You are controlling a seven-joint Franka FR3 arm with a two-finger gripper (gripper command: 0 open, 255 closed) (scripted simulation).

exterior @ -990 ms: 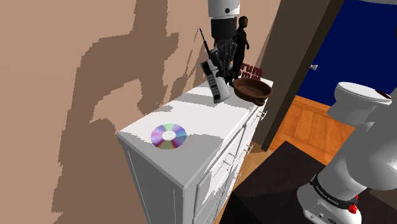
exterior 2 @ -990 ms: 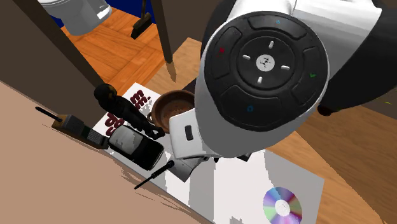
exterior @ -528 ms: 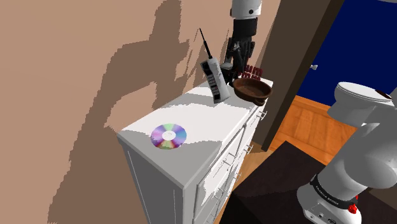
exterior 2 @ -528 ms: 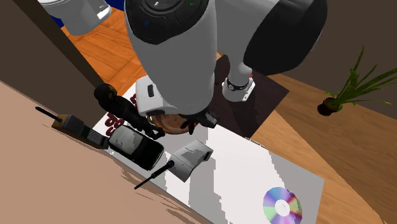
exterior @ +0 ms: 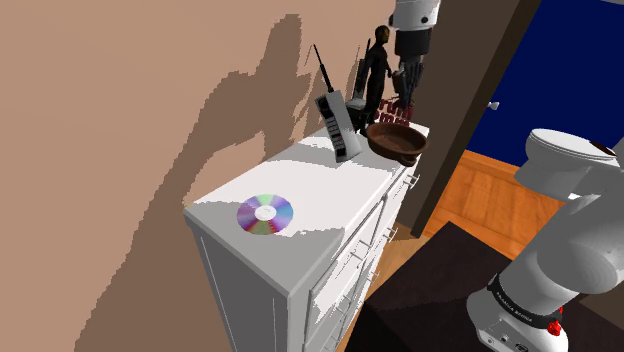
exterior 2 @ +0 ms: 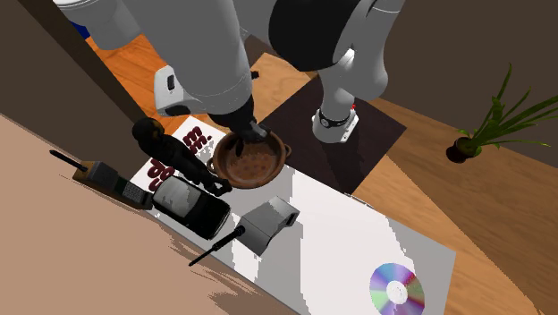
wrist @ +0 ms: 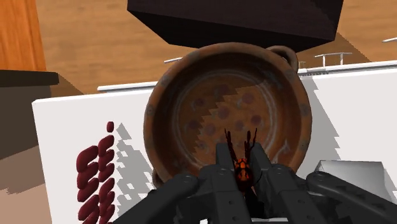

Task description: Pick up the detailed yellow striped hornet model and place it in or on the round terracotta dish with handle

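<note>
- Gripper [wrist: 241, 156] is clamped on the hornet model [wrist: 242, 170]. I see its orange-and-black body pinched between both fingers [wrist: 221, 167], with thin dark feelers sticking out past the tips.
- Hornet model hangs over the round brown dish [wrist: 229, 105], inside the rim on the gripper's side. I can't tell if it touches the bowl floor.
- Shoulder view: gripper [exterior: 405, 95] sits directly above the dish [exterior: 397, 140], at the far end of the white cabinet [exterior: 300, 265].
- A dark figurine [exterior: 377, 62] and a grey handset [exterior: 338, 125] with an antenna stand just beside the dish.
- CD [exterior: 265, 214] lies flat at the cabinet's near end, well apart from the dish.
- Second exterior view: gripper [exterior 2: 244, 134] is over the dish [exterior 2: 255, 166].
</note>
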